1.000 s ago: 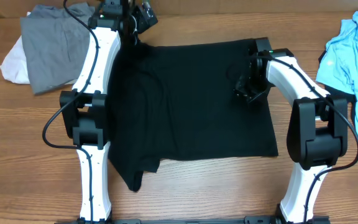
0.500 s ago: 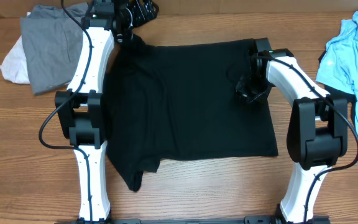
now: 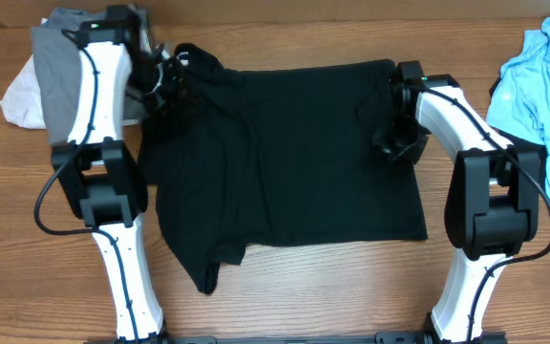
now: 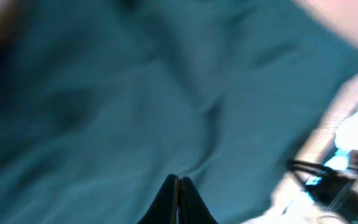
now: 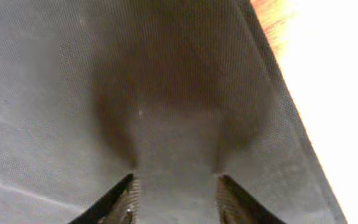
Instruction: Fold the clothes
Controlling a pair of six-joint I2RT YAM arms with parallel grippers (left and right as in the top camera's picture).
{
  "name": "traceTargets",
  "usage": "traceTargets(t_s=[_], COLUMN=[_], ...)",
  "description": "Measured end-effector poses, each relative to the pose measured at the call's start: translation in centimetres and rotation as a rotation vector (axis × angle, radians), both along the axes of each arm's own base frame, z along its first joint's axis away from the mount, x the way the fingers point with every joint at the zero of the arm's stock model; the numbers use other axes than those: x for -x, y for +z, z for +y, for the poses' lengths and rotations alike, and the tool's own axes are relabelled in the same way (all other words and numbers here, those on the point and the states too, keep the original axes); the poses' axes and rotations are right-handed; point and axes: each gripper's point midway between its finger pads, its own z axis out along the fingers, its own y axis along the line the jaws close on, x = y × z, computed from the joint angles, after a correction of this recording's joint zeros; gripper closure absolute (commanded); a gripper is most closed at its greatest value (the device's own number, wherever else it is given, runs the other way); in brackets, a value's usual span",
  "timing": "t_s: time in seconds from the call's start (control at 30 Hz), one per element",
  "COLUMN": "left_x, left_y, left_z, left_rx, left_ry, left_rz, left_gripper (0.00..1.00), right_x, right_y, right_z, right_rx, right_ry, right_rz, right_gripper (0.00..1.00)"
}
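Note:
The black shirt (image 3: 294, 153) lies spread flat across the middle of the table, with its top left sleeve bunched up. My left gripper (image 3: 165, 84) hovers at that sleeve with its jaws pressed together. In the left wrist view the left gripper (image 4: 179, 186) is shut just above the shirt (image 4: 104, 93), and I see no cloth between the tips. My right gripper (image 3: 391, 148) rests on the shirt near its right edge. In the right wrist view the right gripper (image 5: 176, 199) is open, its fingers (image 5: 129, 200) apart and pressed into the shirt (image 5: 73, 93), with fabric filling the gap.
A grey garment (image 3: 60, 57) lies over a white one (image 3: 17, 100) at the back left, partly behind my left arm. A light blue garment (image 3: 542, 76) is heaped at the right edge. Bare wood (image 5: 269, 18) shows just past the shirt's edge.
My left gripper swung from beyond the shirt's top edge toward the front and slightly left to the sleeve and went from open to shut. My right gripper shifted slightly toward the shirt's right edge.

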Motion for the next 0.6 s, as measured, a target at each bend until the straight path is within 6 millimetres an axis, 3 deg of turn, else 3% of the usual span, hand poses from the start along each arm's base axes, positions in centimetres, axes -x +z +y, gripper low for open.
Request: traceTargets(t_s=[0.03, 0.17, 0.23, 0.4, 0.53, 0.6], left_x=[0.8, 4.8, 5.7, 6.1, 6.7, 7.5], left_y=[-0.2, -1.1, -1.3, -1.7, -2.1, -2.8], left_z=[0.5, 2.2, 3.1, 5.2, 6.4, 6.7], left_rx=[-0.025, -0.185, -0.262, -0.376, -0.405, -0.411], left_ry=[-0.008, -0.064, -0.085, -0.084, -0.074, -0.079], left_rz=[0.032, 0.19, 0.229, 0.25, 0.278, 0.316], left_gripper=[0.96, 0.96, 0.96, 0.96, 0.96, 0.96], right_x=[0.2, 0.8, 1.2, 1.6, 1.2, 0.9], right_y=[0.0, 0.0, 0.1, 1.4, 2.5, 2.5], right_z=[-0.1, -0.5, -0.8, -3.0, -4.2, -4.2], right_rx=[0.005, 0.021, 0.024, 0.023, 0.015, 0.007], right_ry=[-0.005, -0.015, -0.035, -0.09, -0.101, -0.095], right_rz=[0.007, 0.032, 0.049, 0.05, 0.017, 0.003], right_gripper=[0.96, 0.96, 0.96, 0.75, 0.9, 0.92])
